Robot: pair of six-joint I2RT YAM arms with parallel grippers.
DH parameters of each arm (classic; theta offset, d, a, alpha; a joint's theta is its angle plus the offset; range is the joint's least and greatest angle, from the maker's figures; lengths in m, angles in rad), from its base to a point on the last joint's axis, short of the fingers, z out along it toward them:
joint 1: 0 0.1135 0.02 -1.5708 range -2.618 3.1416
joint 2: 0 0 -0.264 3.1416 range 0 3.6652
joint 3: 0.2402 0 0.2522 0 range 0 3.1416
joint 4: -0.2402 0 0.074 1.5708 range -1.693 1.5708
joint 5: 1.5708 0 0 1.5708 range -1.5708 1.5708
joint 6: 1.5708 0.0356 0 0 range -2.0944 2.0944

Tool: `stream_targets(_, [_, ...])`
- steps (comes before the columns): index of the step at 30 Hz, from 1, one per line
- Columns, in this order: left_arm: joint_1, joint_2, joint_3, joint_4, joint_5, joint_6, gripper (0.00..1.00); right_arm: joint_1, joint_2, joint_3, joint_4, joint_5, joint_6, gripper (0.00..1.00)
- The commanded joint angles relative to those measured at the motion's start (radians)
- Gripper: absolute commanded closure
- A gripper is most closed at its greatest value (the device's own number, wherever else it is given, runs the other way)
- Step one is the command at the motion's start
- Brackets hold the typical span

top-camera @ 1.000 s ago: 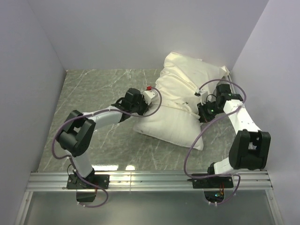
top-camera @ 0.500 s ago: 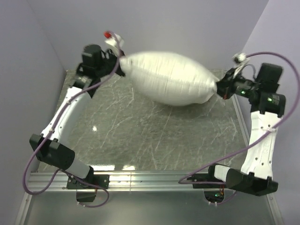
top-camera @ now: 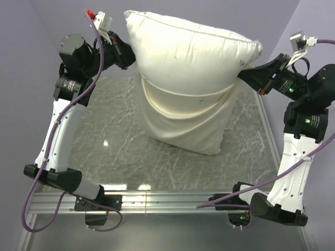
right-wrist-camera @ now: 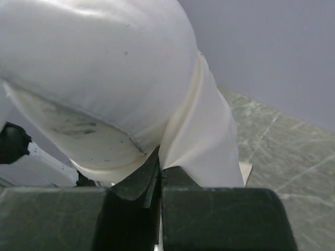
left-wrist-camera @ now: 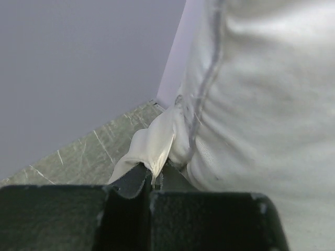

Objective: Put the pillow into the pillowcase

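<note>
Half a second ago the pillow hung stretched sideways between the two arms. Now the pillow stands upright and higher, above the far half of the table. It is plump and bright white, with a seam along its top edge and a few tiny dark specks. Its upper half is bare. Its lower half sits inside the pillowcase, a cream, slightly shiny sack that bunches in a band around the pillow's middle and hangs down toward the table. The left gripper is clamped on a fold of pillowcase fabric at the pillow's left side. The right gripper pinches cream fabric at the pillow's right side.
</note>
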State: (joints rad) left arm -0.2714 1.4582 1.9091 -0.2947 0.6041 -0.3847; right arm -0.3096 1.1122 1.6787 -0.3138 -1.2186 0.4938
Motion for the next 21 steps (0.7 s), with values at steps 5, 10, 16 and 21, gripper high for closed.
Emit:
stream_targets(5, [-0.135,-0.085,-0.194,-0.064,-0.144,0.103,1.0,0.202,-0.015,-0.098,-0.147,0.198,-0.116,1.0])
stream_targets(10, [0.05,-0.035,0.015,-0.131,-0.08,0.028,1.0,0.103,0.087,0.169,-0.251,0.173,-0.125,1.0])
stream_targets(16, [0.116,-0.037,0.383,-0.212,-0.134,-0.063,1.0,-0.128,0.082,0.292,0.141,0.123,0.411,1.0])
stream_targets(21, [0.115,-0.17,-0.172,-0.295,-0.066,-0.23,1.0,-0.001,-0.113,-0.106,-0.17,0.296,0.132,1.0])
